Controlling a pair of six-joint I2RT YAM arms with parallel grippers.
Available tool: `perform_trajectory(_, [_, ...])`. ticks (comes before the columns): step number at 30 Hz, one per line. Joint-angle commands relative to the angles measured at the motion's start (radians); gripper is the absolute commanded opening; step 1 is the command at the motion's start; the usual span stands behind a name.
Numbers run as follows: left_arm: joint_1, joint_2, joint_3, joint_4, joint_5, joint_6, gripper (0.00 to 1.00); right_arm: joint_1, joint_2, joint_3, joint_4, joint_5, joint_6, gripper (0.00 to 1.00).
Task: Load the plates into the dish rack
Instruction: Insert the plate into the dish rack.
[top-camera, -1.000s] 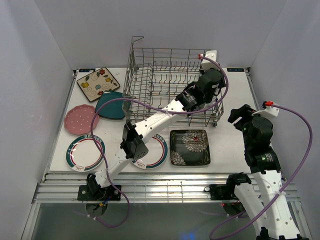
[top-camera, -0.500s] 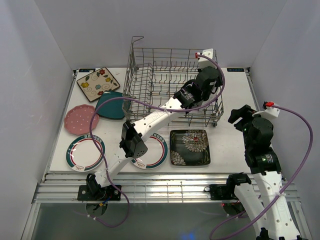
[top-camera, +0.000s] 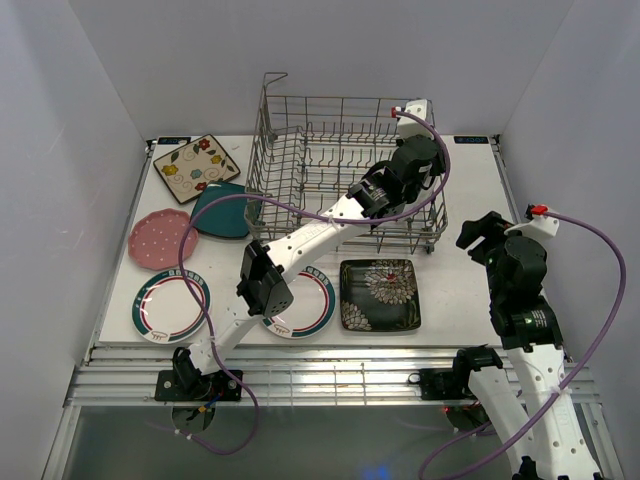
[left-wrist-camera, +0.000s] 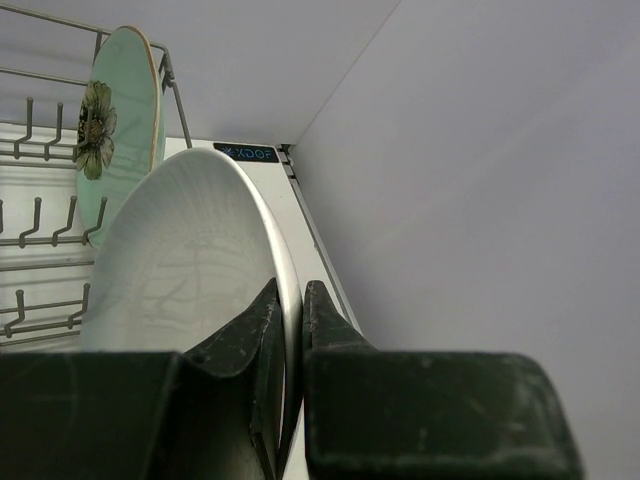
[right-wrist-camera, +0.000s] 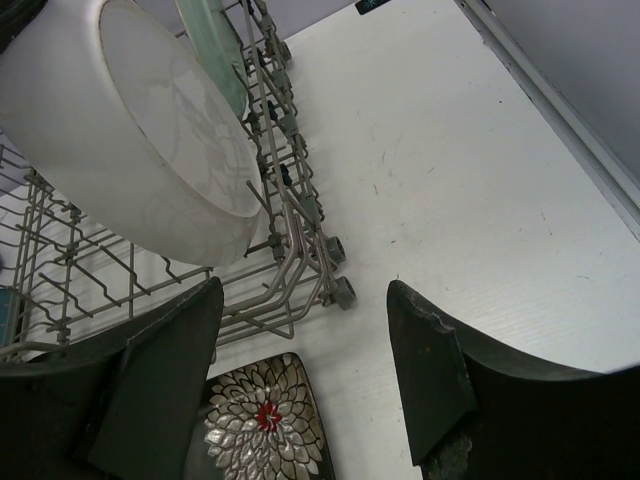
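1. Desk (top-camera: 460, 290): white; the rack and six loose plates are carried on it.
2. Dish rack (top-camera: 330, 100): grey wire with tall sides, set at the far middle of the desk.
3. Plain white plate (left-wrist-camera: 180, 260): held tilted inside the rack's right end, its lower edge down among the tines. Contact with the wires cannot be told.
4. Mint plate (left-wrist-camera: 120, 110): stood upright in the rack just behind the white one; a flower print is seen on it.
5. Loose plates, all flat. Black floral square (top-camera: 379, 294) lies in front of the rack. Two green-rimmed rounds (top-camera: 170, 306) lie at the near left, one partly covered by the left arm. Pink dotted (top-camera: 160, 238), teal square (top-camera: 222, 210) and cream floral square (top-camera: 196, 166) are ranged up the left side.
6. Left gripper (left-wrist-camera: 291, 290): narrowed onto the white plate's rim, which is pinched between the jaws.
7. Right gripper (right-wrist-camera: 305, 290): spread wide, nothing held, hung over bare desk right of the rack.
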Motion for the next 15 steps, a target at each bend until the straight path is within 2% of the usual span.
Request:
perform_trajectory(1, [0.001,-0.126,-0.015,0.053,0.032,-0.017,0.10,0.003,-0.017,0.017,0.014,0.011,0.008,0.72])
perform_trajectory(7, [0.001,-0.132,-0.038,0.042,0.023,-0.025,0.12,0.001,-0.022,0.017,0.011,0.013,0.010,0.72])
perform_trajectory(11, [0.001,-0.130,-0.040,0.052,0.033,-0.020,0.27,0.001,-0.018,0.019,0.011,0.011,0.010,0.72])
perform_trajectory(15, [0.001,-0.132,-0.044,0.091,0.029,0.012,0.34,0.001,-0.017,0.023,0.010,0.004,0.010,0.72])
